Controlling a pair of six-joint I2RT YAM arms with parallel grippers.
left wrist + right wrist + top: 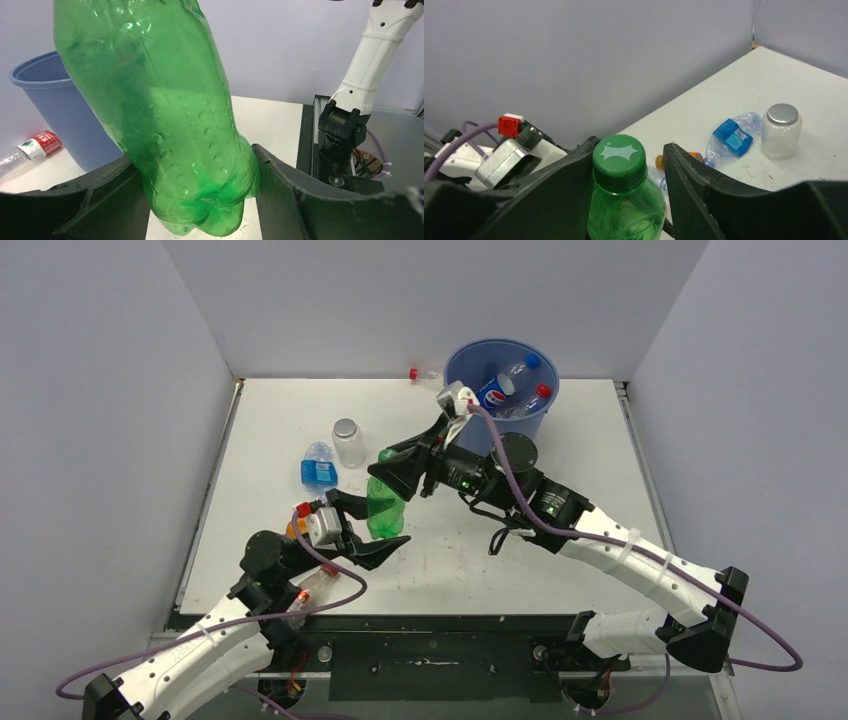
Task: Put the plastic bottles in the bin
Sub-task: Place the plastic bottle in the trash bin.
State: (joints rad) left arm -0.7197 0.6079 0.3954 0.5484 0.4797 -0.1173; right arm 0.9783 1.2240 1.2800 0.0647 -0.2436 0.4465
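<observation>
Currently the left hand point(378, 523) reaches in from the lower left, its fingers clamped on the base of the green bottle point(383, 502), held above the bench point(600, 440) at frame centre. The right hand point(383, 468) slants in from the right, fingers flanking the cap; whether they pinch I cannot tell. The left wrist view cuts off the bottle's top. It is translucent, dimpled and green-capped. The bin point(540, 420) stands at upper right.
</observation>
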